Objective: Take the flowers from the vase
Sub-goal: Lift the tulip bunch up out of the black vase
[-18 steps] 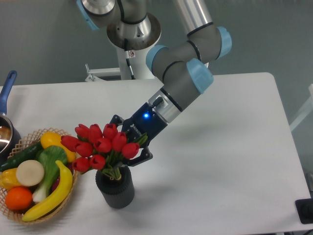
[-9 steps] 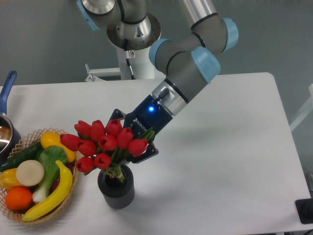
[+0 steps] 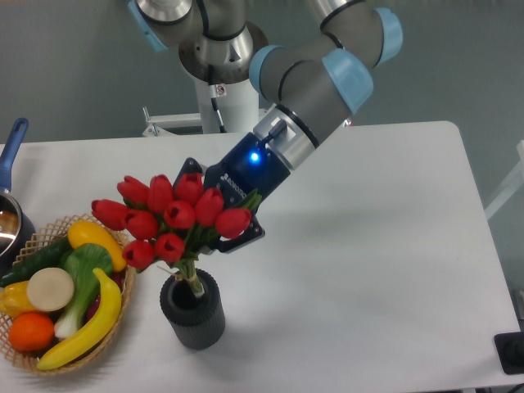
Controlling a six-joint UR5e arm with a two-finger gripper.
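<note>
The flowers [image 3: 168,217], a bunch of red tulips with green leaves, hang tilted above the vase [image 3: 193,311], a short dark ribbed pot near the table's front. Their tied stem ends still dip into the vase's mouth. My gripper [image 3: 214,237] reaches down from the upper right and is shut on the flowers just below the blooms. The red heads cover most of its fingers.
A wicker basket [image 3: 115,323] of fruit and vegetables sits directly left of the vase, close to the blooms. A pot with a blue handle [image 3: 11,151] pokes in at the left edge. The robot's base [image 3: 223,57] stands behind the table.
The gripper has risen and drawn the flowers upward. The blooms sit higher over the vase, and the stems are nearly out of it. The vase stays in place.
</note>
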